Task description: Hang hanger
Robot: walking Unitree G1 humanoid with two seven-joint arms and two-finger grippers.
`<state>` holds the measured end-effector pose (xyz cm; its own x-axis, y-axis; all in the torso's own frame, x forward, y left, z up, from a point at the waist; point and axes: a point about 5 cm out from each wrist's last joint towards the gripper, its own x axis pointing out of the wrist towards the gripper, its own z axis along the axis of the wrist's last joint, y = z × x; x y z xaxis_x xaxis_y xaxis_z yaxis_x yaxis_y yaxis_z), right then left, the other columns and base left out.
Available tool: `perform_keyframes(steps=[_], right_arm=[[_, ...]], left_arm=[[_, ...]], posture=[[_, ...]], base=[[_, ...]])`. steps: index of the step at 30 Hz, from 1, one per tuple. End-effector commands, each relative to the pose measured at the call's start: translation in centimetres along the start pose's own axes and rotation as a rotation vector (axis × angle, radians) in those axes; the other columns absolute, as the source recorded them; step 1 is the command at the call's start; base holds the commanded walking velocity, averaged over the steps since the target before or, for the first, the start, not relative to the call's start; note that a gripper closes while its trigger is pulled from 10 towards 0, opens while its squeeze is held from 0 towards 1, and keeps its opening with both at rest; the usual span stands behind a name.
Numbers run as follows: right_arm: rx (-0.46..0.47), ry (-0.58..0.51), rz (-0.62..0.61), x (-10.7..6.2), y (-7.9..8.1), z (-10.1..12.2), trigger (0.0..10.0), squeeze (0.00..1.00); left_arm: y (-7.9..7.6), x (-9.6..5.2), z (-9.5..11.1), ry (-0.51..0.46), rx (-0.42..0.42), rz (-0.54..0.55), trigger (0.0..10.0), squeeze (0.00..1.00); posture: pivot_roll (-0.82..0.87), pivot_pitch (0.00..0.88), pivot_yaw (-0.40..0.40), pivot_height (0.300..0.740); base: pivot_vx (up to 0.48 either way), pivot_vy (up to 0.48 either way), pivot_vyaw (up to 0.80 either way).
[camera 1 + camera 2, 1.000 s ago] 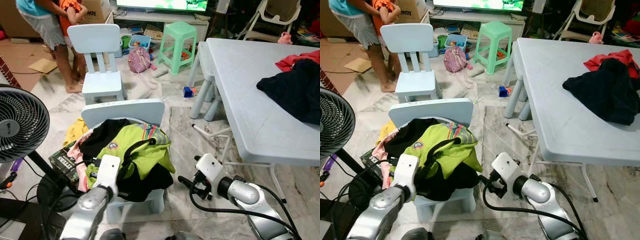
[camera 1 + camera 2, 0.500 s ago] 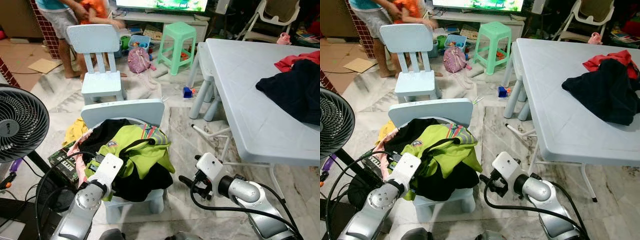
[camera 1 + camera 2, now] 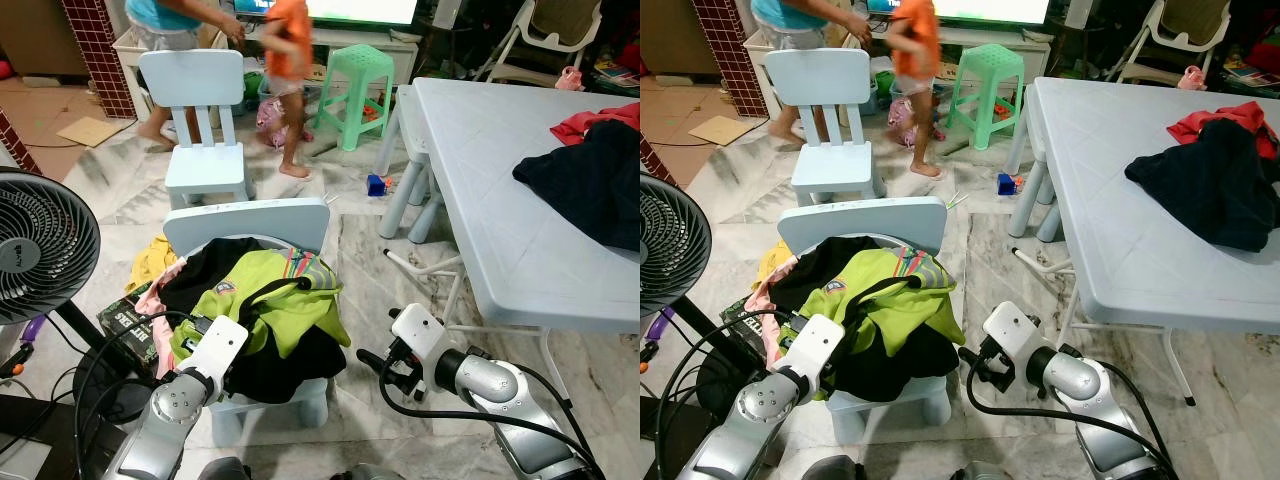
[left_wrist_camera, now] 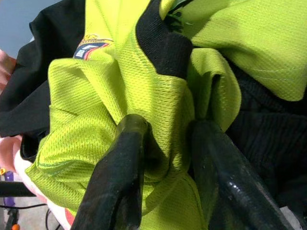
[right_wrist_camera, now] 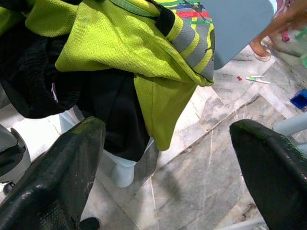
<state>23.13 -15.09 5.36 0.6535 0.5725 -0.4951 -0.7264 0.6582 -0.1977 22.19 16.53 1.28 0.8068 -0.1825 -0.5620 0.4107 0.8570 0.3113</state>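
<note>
A pile of clothes lies on a pale blue child's chair (image 3: 250,222) in front of me, with a lime-green shirt (image 3: 290,300) with black trim on top and black garments under it. My left gripper (image 4: 168,125) is pushed into the pile, its two black fingers (image 4: 120,182) pinching a fold of the green shirt. To the right of the chair, low over the floor, my right gripper (image 3: 372,360) is held open with nothing between its fingers (image 5: 53,182). I cannot make out a hanger.
A white table (image 3: 480,200) at the right carries a dark garment (image 3: 590,180) and a red one. A black fan (image 3: 40,245) stands at the left. Behind are a second blue chair (image 3: 200,120), a green stool (image 3: 355,90), toys on the floor and two people (image 3: 285,80).
The two people at the back have moved to the right, behind and past the far chair. My left wrist has tilted slightly at the pile. The right arm has barely moved.
</note>
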Motion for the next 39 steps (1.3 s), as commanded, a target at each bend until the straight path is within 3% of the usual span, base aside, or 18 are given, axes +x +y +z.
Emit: perform_keyframes(steps=[1, 8, 13, 19, 23, 26, 27, 28, 30, 31, 33, 34, 36, 39], right_arm=[[-0.005, 0.002, -0.015, 0.0, -0.5, 0.0, 10.0, 0.00], [-0.005, -0.002, -0.018, 0.1, -0.6, 0.1, 10.0, 0.00], [-0.003, -0.005, -0.027, 0.3, -0.7, 0.1, 10.0, 0.00], [0.002, -0.016, -0.034, 0.6, -0.8, 0.4, 10.0, 0.00], [0.030, -0.011, -0.087, 0.7, -1.6, 0.2, 10.0, 0.00], [0.068, -0.006, -0.144, 0.8, -2.4, 0.1, 10.0, 0.00], [0.068, -0.006, -0.144, 0.8, -2.4, 0.1, 10.0, 0.00], [0.087, -0.002, -0.181, 1.0, -2.8, 0.0, 10.0, 0.00], [0.096, 0.000, -0.197, 1.0, -3.0, 0.0, 10.0, 0.00], [0.147, -0.017, -0.259, 1.2, -3.6, 0.2, 10.0, 0.00], [0.270, -0.070, -0.356, 1.4, -4.7, 0.6, 10.0, 0.00], [0.293, -0.081, -0.371, 1.5, -4.9, 0.7, 10.0, 0.00], [0.343, -0.157, -0.490, 1.2, -6.0, 1.5, 10.0, 0.00], [0.391, -0.199, -0.574, 0.9, -6.8, 1.7, 10.0, 0.00]], left_arm=[[0.4, 0.3, 0.0, -0.012, -0.015, 0.006, 0.2, 0.00], [0.5, 0.6, -0.4, -0.011, -0.017, -0.002, 0.0, 0.00], [1.1, 0.6, 1.2, -0.141, -0.032, 0.010, 0.0, 0.00], [1.7, 0.6, 1.7, -0.172, -0.041, 0.019, 0.0, 0.00], [2.8, 0.3, 4.2, -0.318, -0.055, 0.097, 0.0, 0.00], [3.9, 0.0, 7.8, -0.480, -0.059, 0.112, 0.0, 0.00], [3.9, 0.0, 7.8, -0.480, -0.059, 0.112, 0.0, 0.00], [4.0, -0.3, 9.7, -0.564, -0.065, 0.089, 0.0, 0.00], [4.1, -0.4, 10.5, -0.598, -0.069, 0.076, 0.0, 0.00], [3.8, -0.8, 12.9, -0.694, -0.113, -0.010, 0.0, 0.00], [3.3, -1.6, 15.7, -0.782, -0.169, -0.178, 0.0, 0.00], [3.1, -1.7, 16.1, -0.791, -0.174, -0.221, 0.0, 0.00], [2.7, -2.6, 17.1, -0.823, -0.090, -0.334, 0.0, 0.00], [2.1, -3.2, 17.6, -0.829, -0.005, -0.436, 0.0, 0.00]], posture=[[-0.04, 0.000, -0.078, 0.740], [-0.04, 0.000, -0.077, 0.740], [-0.03, 0.000, -0.073, 0.740], [-0.03, 0.000, -0.063, 0.740], [-0.02, 0.000, -0.061, 0.740], [-0.01, 0.000, -0.058, 0.740], [-0.01, 0.000, -0.058, 0.740], [0.00, 0.000, -0.057, 0.740], [0.00, 0.000, -0.057, 0.740], [0.00, 0.000, -0.055, 0.740], [0.01, 0.000, -0.049, 0.740], [0.01, 0.000, -0.049, 0.740], [0.01, 0.000, -0.044, 0.740], [0.02, 0.000, -0.041, 0.740]], base=[[0.000, 0.000, 0.00], [0.000, 0.000, 0.00], [0.000, 0.000, 0.00], [0.000, 0.000, 0.00], [0.000, 0.000, 0.00], [0.000, 0.000, 0.00], [0.000, 0.000, 0.00], [0.000, 0.000, 0.00], [0.000, 0.000, 0.00], [0.000, 0.000, 0.00], [0.000, 0.000, 0.00], [0.000, 0.000, 0.00], [0.000, 0.000, 0.00], [0.000, 0.000, 0.00]])
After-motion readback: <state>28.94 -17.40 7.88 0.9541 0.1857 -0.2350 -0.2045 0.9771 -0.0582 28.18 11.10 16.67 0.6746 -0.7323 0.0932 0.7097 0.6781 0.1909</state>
